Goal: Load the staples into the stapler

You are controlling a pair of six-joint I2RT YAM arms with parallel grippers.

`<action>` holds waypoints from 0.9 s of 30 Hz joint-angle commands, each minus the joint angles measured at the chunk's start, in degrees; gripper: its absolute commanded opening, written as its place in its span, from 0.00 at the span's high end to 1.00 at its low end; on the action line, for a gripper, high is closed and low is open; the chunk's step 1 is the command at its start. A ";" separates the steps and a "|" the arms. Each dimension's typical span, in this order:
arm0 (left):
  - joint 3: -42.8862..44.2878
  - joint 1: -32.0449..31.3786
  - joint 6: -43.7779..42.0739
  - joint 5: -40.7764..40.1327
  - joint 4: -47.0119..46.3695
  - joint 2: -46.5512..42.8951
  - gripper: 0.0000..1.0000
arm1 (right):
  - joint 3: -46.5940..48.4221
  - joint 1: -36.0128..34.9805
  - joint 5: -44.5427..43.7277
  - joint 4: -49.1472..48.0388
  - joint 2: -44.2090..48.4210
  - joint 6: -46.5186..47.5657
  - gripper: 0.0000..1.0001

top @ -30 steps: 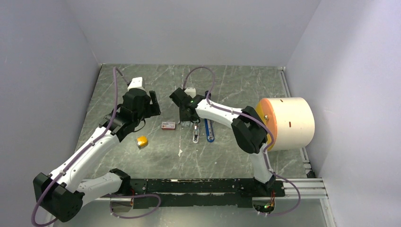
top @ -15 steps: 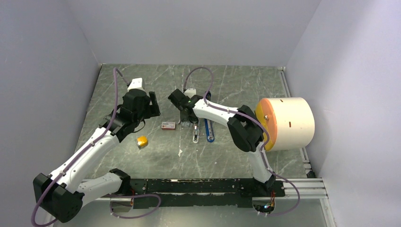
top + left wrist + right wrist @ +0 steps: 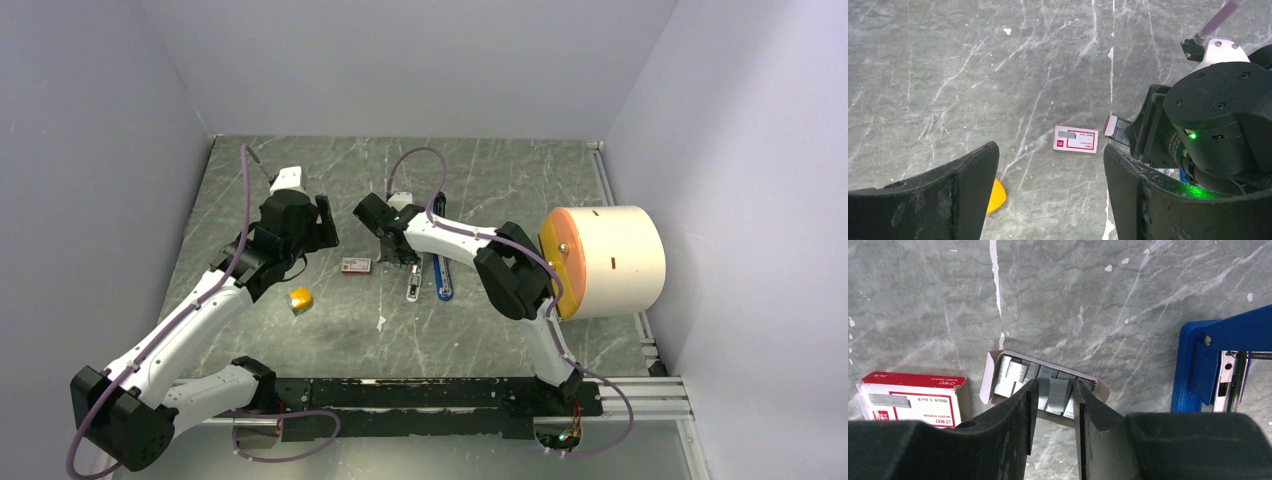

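Observation:
The staples (image 3: pixel 1057 394) lie as several silvery strips in a grey tray (image 3: pixel 989 378), pulled out beside the red-and-white box (image 3: pixel 913 401) (image 3: pixel 355 265) (image 3: pixel 1076 139). My right gripper (image 3: pixel 1054 385) (image 3: pixel 398 257) points down into the tray. Its jaws are narrow, one on either side of a strip, and gaps still show. The blue stapler (image 3: pixel 1198 365) (image 3: pixel 443 278) lies open just to the right, its metal rail (image 3: pixel 1230 380) exposed. My left gripper (image 3: pixel 1050 165) (image 3: pixel 326 222) hangs open above the table left of the box and holds nothing.
A small orange-yellow block (image 3: pixel 299 299) (image 3: pixel 994 196) sits near the left arm. A big cream cylinder with an orange face (image 3: pixel 605 260) lies at the right side. A silvery-black piece (image 3: pixel 413 289) lies beside the blue stapler. Grey walls enclose the table.
My right gripper has come down slightly toward the tray and its jaws have narrowed a little. The left arm has not moved.

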State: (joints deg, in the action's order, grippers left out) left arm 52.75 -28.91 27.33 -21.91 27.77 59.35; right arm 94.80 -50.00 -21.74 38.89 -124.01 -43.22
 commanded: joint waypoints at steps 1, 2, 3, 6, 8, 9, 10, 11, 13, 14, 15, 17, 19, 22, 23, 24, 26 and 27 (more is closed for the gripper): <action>-0.46 0.61 -0.53 -0.09 -0.30 -0.86 0.19 | -0.41 -0.21 -0.66 -0.42 -0.94 -1.14 0.65; -0.51 0.61 -0.58 0.00 -0.34 -0.88 0.19 | -0.33 -0.16 -0.67 -0.42 -0.98 -1.16 0.66; -0.54 0.61 -0.61 0.02 -0.35 -0.87 0.19 | -0.32 -0.17 -0.82 -0.40 -1.06 -1.14 0.68; -0.55 0.61 -0.61 -0.06 -0.35 -0.90 0.19 | -0.41 -0.26 -1.15 -0.42 -0.98 -1.38 0.71; -0.57 0.61 -0.61 -0.02 -0.41 -0.91 0.19 | -0.45 -0.38 -1.45 -0.60 -0.70 -1.04 0.74; -0.55 0.61 -0.61 0.02 -0.43 -0.92 0.19 | -0.64 -0.45 -1.40 -1.23 -0.33 -0.44 0.75; -0.54 0.61 -0.66 0.10 -0.43 -0.91 0.19 | -0.86 -0.67 -1.49 -1.98 0.23 0.28 0.75; -0.54 0.61 -0.63 0.15 -0.50 -0.91 0.19 | -0.96 -0.98 -1.68 -2.61 0.70 0.85 0.75; -0.65 0.61 -0.61 0.37 -0.60 -0.87 0.20 | -0.62 -1.59 -2.47 -3.07 1.47 1.81 0.75; -0.63 0.61 -0.64 0.50 -0.61 -0.86 0.20 | -0.14 -1.77 -2.82 -2.67 1.70 2.24 0.75; -0.71 0.61 -0.62 0.67 -0.65 -0.82 0.20 | 0.32 -1.95 -3.13 -2.24 1.93 2.42 0.75; -0.72 0.61 -0.54 0.89 -0.74 -0.86 0.20 | 0.65 -2.41 -3.63 -1.63 2.60 2.62 0.75; -0.64 0.61 -0.44 0.62 -0.62 -0.98 0.20 | 0.01 -2.75 -3.76 -1.53 3.80 2.47 0.75; -0.55 0.61 -0.12 -0.24 -0.29 -1.12 0.20 | -2.00 -3.21 -2.93 -2.01 6.53 2.44 0.75; -0.55 0.61 -0.09 -0.36 -0.22 -1.22 0.21 | -2.98 -3.40 -2.58 -2.26 7.51 2.34 0.75; -0.54 0.61 -0.02 -0.53 -0.18 -1.25 0.21 | -4.10 -3.47 -2.14 -2.62 8.50 2.09 0.75; -0.47 0.61 0.09 -0.79 -0.02 -1.37 0.20 | -6.80 -3.68 -1.38 -3.30 10.26 1.66 0.75; -0.46 0.61 0.17 -0.84 0.00 -1.35 0.21 | -7.86 -3.66 -1.04 -3.76 10.88 1.50 0.75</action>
State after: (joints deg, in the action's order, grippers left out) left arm 52.73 -28.91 27.38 -21.78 27.79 59.22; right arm 90.43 -53.45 -22.94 36.71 -117.36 -41.08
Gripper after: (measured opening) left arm 0.797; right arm 0.253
